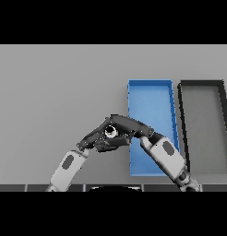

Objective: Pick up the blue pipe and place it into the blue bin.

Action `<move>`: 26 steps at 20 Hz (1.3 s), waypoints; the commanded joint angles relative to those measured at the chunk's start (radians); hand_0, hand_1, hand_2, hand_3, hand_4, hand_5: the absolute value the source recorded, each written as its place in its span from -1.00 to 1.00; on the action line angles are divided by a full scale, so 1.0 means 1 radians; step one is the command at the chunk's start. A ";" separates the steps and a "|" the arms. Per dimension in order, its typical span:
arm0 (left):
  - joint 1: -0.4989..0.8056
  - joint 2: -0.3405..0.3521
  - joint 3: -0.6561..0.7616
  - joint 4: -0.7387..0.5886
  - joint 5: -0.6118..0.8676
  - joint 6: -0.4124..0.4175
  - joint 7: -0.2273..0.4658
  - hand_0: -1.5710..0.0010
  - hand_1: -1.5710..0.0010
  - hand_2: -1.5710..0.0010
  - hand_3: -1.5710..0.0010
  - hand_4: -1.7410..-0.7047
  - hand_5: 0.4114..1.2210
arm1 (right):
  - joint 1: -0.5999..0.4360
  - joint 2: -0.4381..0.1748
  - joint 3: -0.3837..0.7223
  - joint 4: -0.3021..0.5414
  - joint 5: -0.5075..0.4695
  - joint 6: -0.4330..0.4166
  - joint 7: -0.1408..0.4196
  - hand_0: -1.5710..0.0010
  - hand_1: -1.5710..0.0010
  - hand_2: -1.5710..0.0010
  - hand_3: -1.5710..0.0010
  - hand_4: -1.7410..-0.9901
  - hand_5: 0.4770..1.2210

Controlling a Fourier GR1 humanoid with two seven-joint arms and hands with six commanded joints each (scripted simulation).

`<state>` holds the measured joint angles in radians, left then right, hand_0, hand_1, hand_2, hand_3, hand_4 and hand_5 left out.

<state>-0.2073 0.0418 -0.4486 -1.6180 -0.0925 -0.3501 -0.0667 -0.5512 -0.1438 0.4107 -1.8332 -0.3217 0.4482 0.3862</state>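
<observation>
Two bins [151,99] [203,85], blue and black, side by side; contents unseen. Blue pipe visible end-on between the hands. Both hands, left [94,138] and right [124,124], meeting left of blue bin; finger state unclear.

hands: left hand [94,138] and right hand [127,125] meet just left of the blue bin [150,87]
black bin [201,84]: beside it, toward the surface's [55,87] right edge

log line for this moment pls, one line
left hand beside right | right hand fingers curled left of blue bin | pipe end visible between the hands | black bin right
</observation>
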 commanded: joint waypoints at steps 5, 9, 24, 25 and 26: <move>0.003 0.001 0.020 -0.005 -0.021 -0.019 0.097 0.69 0.71 0.72 0.75 0.40 0.08 | 0.014 0.006 -0.005 -0.019 0.019 -0.003 -0.026 -1.00 -1.00 -1.00 -0.99 -1.00 0.99; 0.017 -0.012 0.031 -0.005 0.011 -0.021 0.153 0.87 0.88 0.89 0.90 0.49 -0.53 | 0.022 0.007 -0.006 -0.011 0.018 -0.009 -0.035 -1.00 -1.00 -1.00 -1.00 -1.00 1.00; 0.014 -0.003 0.024 0.005 -0.017 -0.015 0.175 1.00 1.00 1.00 1.00 0.61 -0.94 | -0.385 -0.081 -0.268 0.071 -0.470 -0.207 0.114 -1.00 -1.00 -1.00 -1.00 -1.00 1.00; 0.019 -0.009 0.018 0.017 -0.029 -0.009 0.180 1.00 1.00 1.00 1.00 0.61 -0.95 | -0.418 -0.102 -0.299 0.101 -0.446 -0.241 0.089 -1.00 -1.00 -1.00 -1.00 -1.00 1.00; 0.017 -0.003 0.022 0.013 -0.030 -0.008 0.192 1.00 1.00 1.00 1.00 0.62 -0.95 | -0.447 -0.126 -0.322 0.127 -0.428 -0.269 0.081 -1.00 -1.00 -1.00 -1.00 -1.00 1.00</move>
<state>-0.1900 0.0387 -0.4262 -1.6055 -0.1221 -0.3575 0.1254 -0.9993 -0.2713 0.0878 -1.7055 -0.7499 0.1777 0.4659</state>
